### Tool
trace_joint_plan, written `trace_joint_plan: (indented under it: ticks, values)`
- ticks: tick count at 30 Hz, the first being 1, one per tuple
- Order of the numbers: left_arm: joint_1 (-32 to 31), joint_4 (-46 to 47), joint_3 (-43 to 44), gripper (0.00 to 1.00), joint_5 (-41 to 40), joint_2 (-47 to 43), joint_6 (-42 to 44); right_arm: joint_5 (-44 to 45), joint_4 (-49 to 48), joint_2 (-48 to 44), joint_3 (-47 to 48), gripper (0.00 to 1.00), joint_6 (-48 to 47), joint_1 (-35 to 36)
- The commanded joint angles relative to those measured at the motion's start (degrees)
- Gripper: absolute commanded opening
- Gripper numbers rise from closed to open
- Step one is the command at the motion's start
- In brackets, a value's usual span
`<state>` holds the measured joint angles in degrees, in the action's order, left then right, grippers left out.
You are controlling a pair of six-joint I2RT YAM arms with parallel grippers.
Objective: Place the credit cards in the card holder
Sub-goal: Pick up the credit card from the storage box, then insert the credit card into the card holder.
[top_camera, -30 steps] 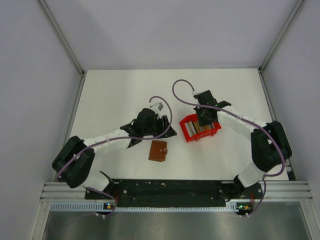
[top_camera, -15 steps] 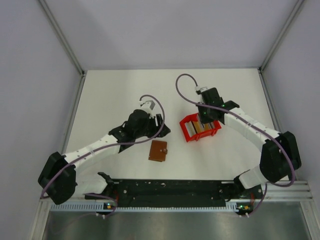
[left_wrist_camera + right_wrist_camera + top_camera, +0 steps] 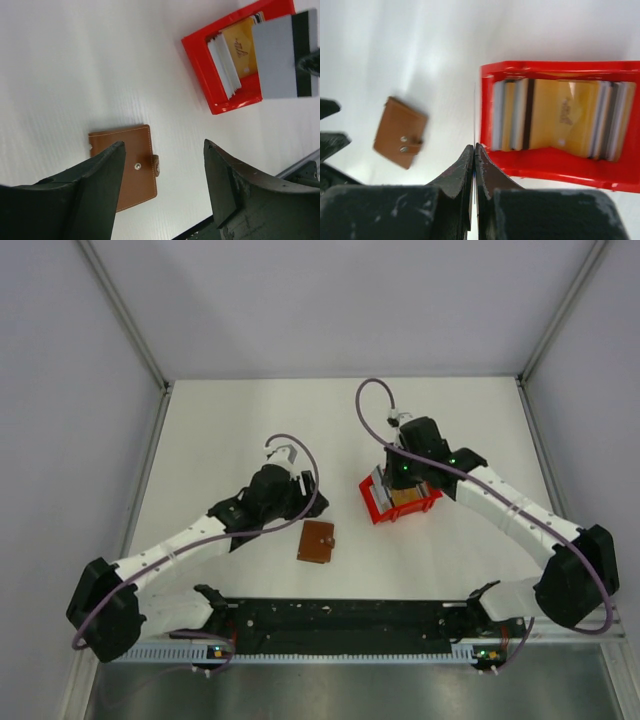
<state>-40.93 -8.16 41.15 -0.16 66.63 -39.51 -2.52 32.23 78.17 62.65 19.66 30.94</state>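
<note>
right claw (image 3: 474, 151) tight on grey card (image 3: 277, 56)

The top camera hangs high behind the worktop's (image 3: 220, 430) near edge and looks down over the whole surface. The left wrist camera looks down from close above the worktop's middle. The right wrist camera sits closer still. All three views share the card holder (image 3: 317, 541) and the red box (image 3: 371, 503).

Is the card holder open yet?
No, the left wrist view shows the card holder lying folded shut, its strap wrapped over the edge.
</note>
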Motion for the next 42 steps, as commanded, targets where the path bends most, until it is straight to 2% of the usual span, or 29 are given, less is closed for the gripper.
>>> trace_joint_plan:
  ticks: [1,6,9,12,17,27,33,36,42]
  values:
    - [-0.03,-7.46,-0.71,0.69,-12.38,-5.80,-4.08,-1.25,-2.87,-3.46,-1.91,0.00,5.47,6.05]
    - [0.06,-14.24,-1.33,0.76,-19.25,-10.29,-6.90,2.26,-2.17,-2.94,-6.13,0.00,8.72,12.91]
    - [0.23,-17.58,-1.59,0.81,-22.15,-12.05,-8.48,9.27,-0.16,-1.80,-6.23,0.00,10.74,18.00]
    - [0.23,-21.09,-1.59,0.85,-24.35,-13.10,-9.53,15.25,1.87,0.48,-6.23,0.00,12.68,22.49]
    - [0.32,-24.18,-2.03,0.93,-25.85,-14.60,-10.50,19.13,2.49,4.70,-6.23,0.00,16.19,26.80]
    - [0.59,-26.11,-3.00,0.95,-27.70,-17.50,-12.00,26.16,2.49,9.72,-7.19,0.00,20.59,29.35]
    - [0.59,-25.68,-3.09,0.95,-27.52,-17.41,-12.08,26.43,2.49,12.18,-7.11,0.02,20.68,29.71]
    - [0.59,-25.41,-3.62,0.95,-27.17,-17.41,-12.17,26.61,2.49,12.36,-7.11,0.08,20.51,29.79]
    - [0.67,-24.27,-4.05,0.96,-26.47,-17.32,-12.17,26.52,2.49,12.71,-6.40,0.10,19.89,30.23]
